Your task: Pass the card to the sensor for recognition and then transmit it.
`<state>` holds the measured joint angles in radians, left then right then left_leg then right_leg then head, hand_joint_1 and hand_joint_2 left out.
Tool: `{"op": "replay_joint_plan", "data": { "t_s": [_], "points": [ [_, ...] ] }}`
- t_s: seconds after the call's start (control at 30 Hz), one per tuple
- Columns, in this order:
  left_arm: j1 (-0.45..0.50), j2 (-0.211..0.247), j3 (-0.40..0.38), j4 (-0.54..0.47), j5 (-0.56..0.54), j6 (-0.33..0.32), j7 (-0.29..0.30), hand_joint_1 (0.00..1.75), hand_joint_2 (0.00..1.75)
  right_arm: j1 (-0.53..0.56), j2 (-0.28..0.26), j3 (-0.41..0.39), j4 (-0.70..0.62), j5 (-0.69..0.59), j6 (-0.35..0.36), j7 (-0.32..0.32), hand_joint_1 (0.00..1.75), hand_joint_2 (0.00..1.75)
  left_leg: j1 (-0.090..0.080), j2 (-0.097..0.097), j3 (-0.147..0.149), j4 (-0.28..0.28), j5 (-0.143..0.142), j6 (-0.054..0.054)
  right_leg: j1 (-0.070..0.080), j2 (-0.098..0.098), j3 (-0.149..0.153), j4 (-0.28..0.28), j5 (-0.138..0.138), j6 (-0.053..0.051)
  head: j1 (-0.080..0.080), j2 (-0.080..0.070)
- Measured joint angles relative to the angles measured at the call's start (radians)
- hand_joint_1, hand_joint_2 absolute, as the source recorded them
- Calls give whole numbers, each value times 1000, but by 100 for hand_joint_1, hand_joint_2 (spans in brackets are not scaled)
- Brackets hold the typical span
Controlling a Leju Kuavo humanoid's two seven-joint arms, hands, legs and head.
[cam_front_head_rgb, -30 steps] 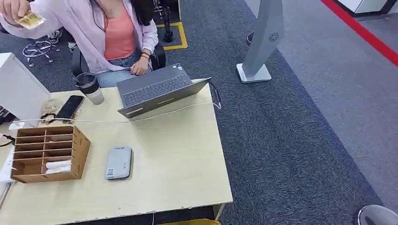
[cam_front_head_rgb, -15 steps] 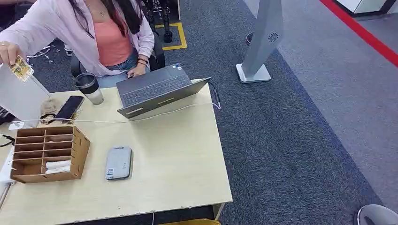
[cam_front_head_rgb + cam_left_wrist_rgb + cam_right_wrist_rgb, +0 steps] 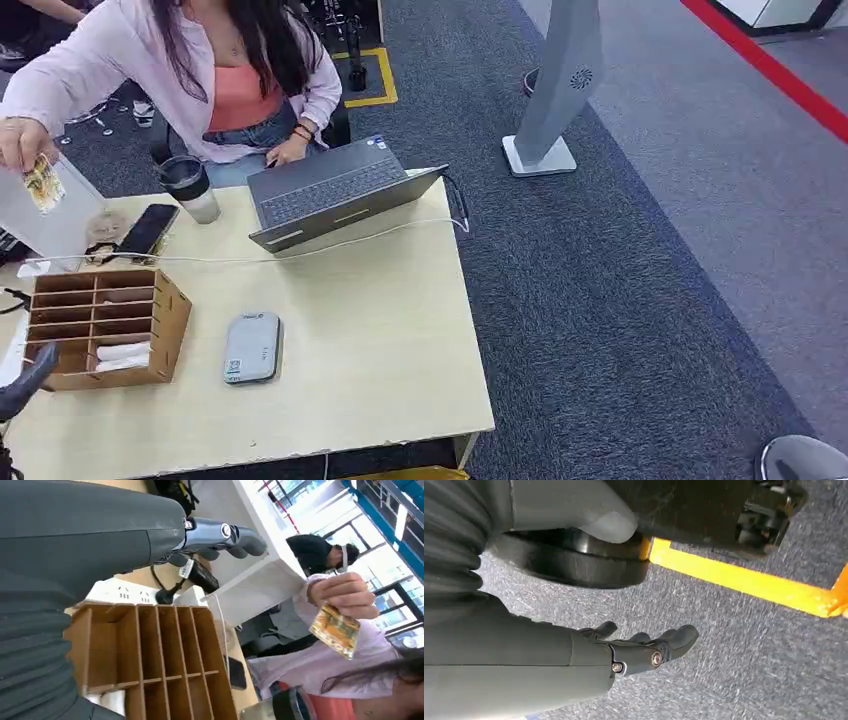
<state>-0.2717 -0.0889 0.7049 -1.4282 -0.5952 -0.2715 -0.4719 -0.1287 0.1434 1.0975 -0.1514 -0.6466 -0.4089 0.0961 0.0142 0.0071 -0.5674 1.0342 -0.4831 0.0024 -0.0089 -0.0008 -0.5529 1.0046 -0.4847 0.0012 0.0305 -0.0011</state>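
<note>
Fingers of the robot's left hand [image 3: 220,537] are stretched out with nothing in them, raised beside the open-fronted wooden pigeonhole box [image 3: 160,665] at the table's near left corner, as if waiting to receive something. A dark tip of that arm [image 3: 25,380] pokes in at the left edge of the head view.

Just past those fingers, a seated person in a pale pink jacket holds the small yellow patterned card [image 3: 336,630] pinched in one hand [image 3: 345,595], out over the far left corner of the table [image 3: 400,340], near a white upright panel [image 3: 45,215]. I'd judge the card is being offered to the robot; the handover has not happened, so sensing and passing on are yet to come.

The flat grey rounded sensor pad [image 3: 252,346] lies face up just beside the wooden box, within easy reach of that arm, which seems the reason for its spot.

The box's slots look mostly bare; one low slot holds a couple of white rolled or flat pieces [image 3: 124,356], which I can't identify.

The right hand [image 3: 644,647] hangs low over grey carpet, fingers loosely extended, holding nothing.
</note>
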Motion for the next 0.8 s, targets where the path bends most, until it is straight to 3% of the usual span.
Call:
{"op": "replay_joint_plan", "data": {
  "t_s": [0.8],
  "points": [
    [-229, 75, -463, 201, -449, 562, 205, 0, 175, -23, 0, 111, 0, 54, 66, 35, 0, 175, 0, 0, -1, 1, 1, 0, 0, 1, -1, 0, 2, 1, 0, 0]
  ]
}}
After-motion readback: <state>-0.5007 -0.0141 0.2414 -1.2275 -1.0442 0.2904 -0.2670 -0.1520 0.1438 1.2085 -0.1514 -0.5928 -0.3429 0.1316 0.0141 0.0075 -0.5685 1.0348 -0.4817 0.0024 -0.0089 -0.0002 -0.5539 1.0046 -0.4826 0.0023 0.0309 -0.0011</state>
